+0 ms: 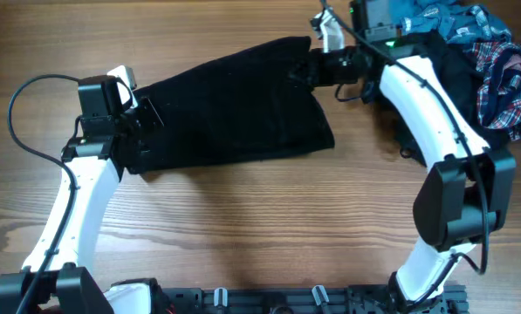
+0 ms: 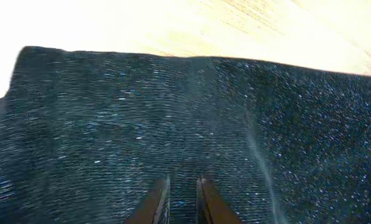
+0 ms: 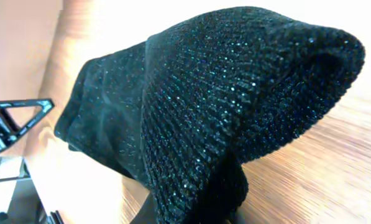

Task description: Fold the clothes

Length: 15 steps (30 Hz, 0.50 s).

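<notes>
Black knit fills both wrist views. My left fingers (image 2: 157,205) stand narrow, with only a slit between the tips, at the left end of the black garment (image 1: 234,109). From the overhead I judge that they hover part open over that end, not yet gripping it, and the wrist view does not plainly show cloth passing between them. My right fingers (image 1: 315,68) are buried under fabric in their own view. They are closed, and the cloth rises off them in a rounded hood, so I take it they hold the far right corner.

Step in hand, as I judge it: grip the left end, then spread and square the garment between the two grips before a first fold. To do it well:
- Bring both ends to one level.
- Draw apart only until the hood at the right flattens, since this knit looks stretchy.
- Lay the long edge along the wood grain of the counter (image 1: 243,218).
- Let go only once the cloth lies flat.

The garment lies across the middle of the counter, running from my left fingers up to my right, broader toward the right. Its texture is coarse and ribbed with glinting specks, and no buttons show. The plaid piece (image 1: 504,78) and teal-blue piece (image 1: 435,22) lie heaped at the far right, unfolded. The task looks to be at an early stage.
</notes>
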Available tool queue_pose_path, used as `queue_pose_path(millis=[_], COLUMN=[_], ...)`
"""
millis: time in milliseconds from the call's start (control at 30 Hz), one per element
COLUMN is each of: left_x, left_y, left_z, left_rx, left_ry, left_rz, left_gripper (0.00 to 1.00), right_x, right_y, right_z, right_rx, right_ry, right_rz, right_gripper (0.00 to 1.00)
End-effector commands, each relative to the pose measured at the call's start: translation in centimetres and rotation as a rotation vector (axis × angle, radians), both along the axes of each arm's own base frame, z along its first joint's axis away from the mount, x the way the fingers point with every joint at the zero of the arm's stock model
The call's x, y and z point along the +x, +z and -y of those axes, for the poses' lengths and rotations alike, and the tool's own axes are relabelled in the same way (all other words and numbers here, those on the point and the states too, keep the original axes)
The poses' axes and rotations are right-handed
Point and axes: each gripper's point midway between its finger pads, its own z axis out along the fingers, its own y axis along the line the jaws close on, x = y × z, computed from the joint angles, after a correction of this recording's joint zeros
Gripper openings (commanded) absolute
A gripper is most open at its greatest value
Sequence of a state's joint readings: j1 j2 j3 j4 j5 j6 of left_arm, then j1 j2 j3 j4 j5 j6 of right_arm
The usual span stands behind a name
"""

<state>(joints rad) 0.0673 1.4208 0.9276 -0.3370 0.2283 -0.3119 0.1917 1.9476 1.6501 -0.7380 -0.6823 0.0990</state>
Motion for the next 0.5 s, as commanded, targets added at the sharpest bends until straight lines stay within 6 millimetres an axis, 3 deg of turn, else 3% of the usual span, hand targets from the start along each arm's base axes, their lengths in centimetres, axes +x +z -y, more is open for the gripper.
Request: queue_pose_path(millis=[0,267,467], left_x=[0.4,0.2,0.0], left_y=[1.5,1.0,0.3], left_z=[-0.1,-1.2,-1.7], left_rx=[0.026,0.074,0.098], left_ry=[-0.010,0.035,0.057], left_rz=[0.043,0.024,-0.004], left_gripper=[0.18,0.25,0.27], right_x=[1.2,1.6,1.5], right_y=[0.4,-0.7,-0.9], right_z=[2.7,7.0,7.5], right_rx=[-0.028,-0.095,-0.110], right_ry=[-0.011,-0.096,-0.107], right_rz=[0.047,0.006,-0.003], right_gripper=[0.04,0.04,0.04])
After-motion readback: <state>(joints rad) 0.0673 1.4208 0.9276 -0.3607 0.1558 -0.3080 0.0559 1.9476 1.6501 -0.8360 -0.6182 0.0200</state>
